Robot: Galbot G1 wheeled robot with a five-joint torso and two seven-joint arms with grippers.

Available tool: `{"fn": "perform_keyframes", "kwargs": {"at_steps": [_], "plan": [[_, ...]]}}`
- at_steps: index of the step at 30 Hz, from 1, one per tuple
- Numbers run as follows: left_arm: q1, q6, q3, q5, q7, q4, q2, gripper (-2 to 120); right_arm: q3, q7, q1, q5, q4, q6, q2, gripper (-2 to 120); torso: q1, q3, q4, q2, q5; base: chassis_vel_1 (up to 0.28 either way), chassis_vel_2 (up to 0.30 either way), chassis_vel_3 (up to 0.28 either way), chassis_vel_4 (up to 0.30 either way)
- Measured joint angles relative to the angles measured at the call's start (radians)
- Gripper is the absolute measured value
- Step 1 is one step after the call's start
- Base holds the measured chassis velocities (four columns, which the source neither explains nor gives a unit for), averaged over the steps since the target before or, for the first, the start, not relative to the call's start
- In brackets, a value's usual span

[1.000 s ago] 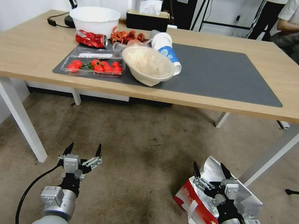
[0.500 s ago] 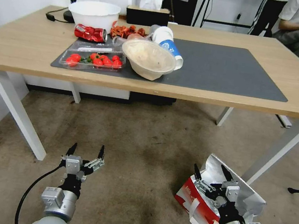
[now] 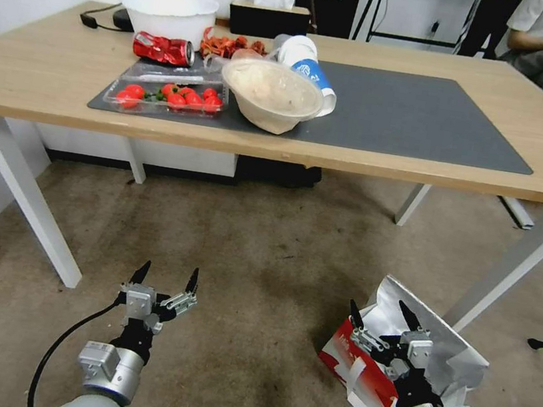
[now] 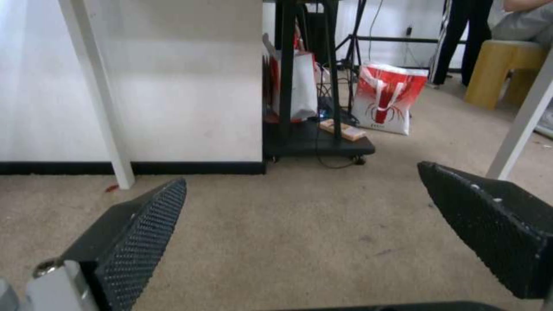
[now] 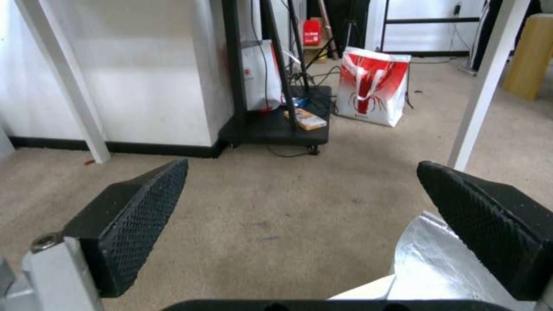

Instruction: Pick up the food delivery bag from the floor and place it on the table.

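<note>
Food delivery bag [image 3: 366,372]: one boxy bag on the floor [image 3: 262,269], at the robot's right, near a white table leg; glossy red-and-white outside, white strap handles, crinkled silver foil lining [image 5: 438,263] gaping at its open top.
Right gripper [image 3: 380,318]: above the bag's open top, two black fingers with diamond-textured pads [image 5: 144,216] spread wide, nothing between them.
Left gripper [image 3: 167,276]: over bare carpet at the robot's left, well apart from the bag, its two textured fingers [image 4: 144,233] likewise spread and empty.
Floor: dull brownish-grey carpet, short pile, faint dark stains.
Table [image 3: 47,74]: one wide rectangular light-wood top on white metal legs, carrying one flat dark grey mat [image 3: 418,116].
On the table's left half: one crushed red can [image 3: 164,49], one clear tray of red tomatoes [image 3: 168,96], one round beige bowl [image 3: 272,96], one large white bowl [image 3: 170,13], one tipped white-and-blue cup [image 3: 306,74], one black tissue box [image 3: 268,20].
Farther off: a second red-and-white bag [image 4: 387,101] standing on the carpet beside a black wheeled stand.
Change: the whole head view has shifted since the earlier frames, the table sitting higher and nearer the top edge; the bag lies where it did, and both grippers keep the same spread.
</note>
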Motion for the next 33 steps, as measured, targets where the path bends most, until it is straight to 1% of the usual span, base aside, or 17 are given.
{"fn": "perform_keyframes", "kwargs": {"at_steps": [10,15,21,23,25,27,31,33], "plan": [[0.000,-0.009,-0.001,0.002,-0.001,0.007,-0.005,100,0.005,0.001,0.002,0.005,-0.005,0.000,-0.018,100,-0.011,-0.030,0.0000,-0.041,0.0000,0.000,0.000,0.000,0.000],[0.001,-0.013,0.002,0.006,-0.003,0.010,-0.007,100,0.009,0.002,0.001,0.008,-0.011,0.000,-0.015,100,-0.014,-0.049,0.0000,-0.064,0.0001,0.000,0.000,0.000,0.000],[0.001,-0.013,0.001,0.006,-0.004,0.010,-0.007,100,0.008,0.003,0.000,0.008,-0.014,0.000,-0.014,100,-0.018,-0.064,0.0000,-0.082,0.0000,0.000,0.000,0.000,0.000],[0.002,-0.013,0.000,0.006,-0.004,0.010,-0.007,100,0.008,0.003,0.000,0.008,-0.014,0.000,-0.014,100,-0.022,-0.073,0.0000,-0.095,0.0000,0.000,0.000,0.000,0.000],[0.002,-0.013,0.000,0.006,-0.004,0.010,-0.008,100,0.008,0.003,0.000,0.008,-0.014,0.000,-0.014,100,-0.023,-0.075,0.0000,-0.099,0.0000,0.000,0.000,0.000,0.000],[0.002,-0.014,0.000,0.006,-0.004,0.010,-0.008,100,0.008,0.004,-0.001,0.008,-0.013,0.000,-0.014,100,-0.025,-0.085,0.0000,-0.110,0.0000,0.000,0.000,0.000,0.000],[0.002,-0.014,0.000,0.007,-0.004,0.010,-0.008,100,0.008,0.004,-0.002,0.008,-0.012,0.000,-0.014,100,-0.026,-0.093,0.0001,-0.119,0.0000,0.000,0.000,0.000,0.000],[0.003,-0.014,0.000,0.007,-0.004,0.009,-0.008,100,0.009,0.004,-0.003,0.008,-0.011,0.000,-0.014,100,-0.027,-0.105,0.0000,-0.132,0.0000,0.000,0.000,0.000,0.000]]}}
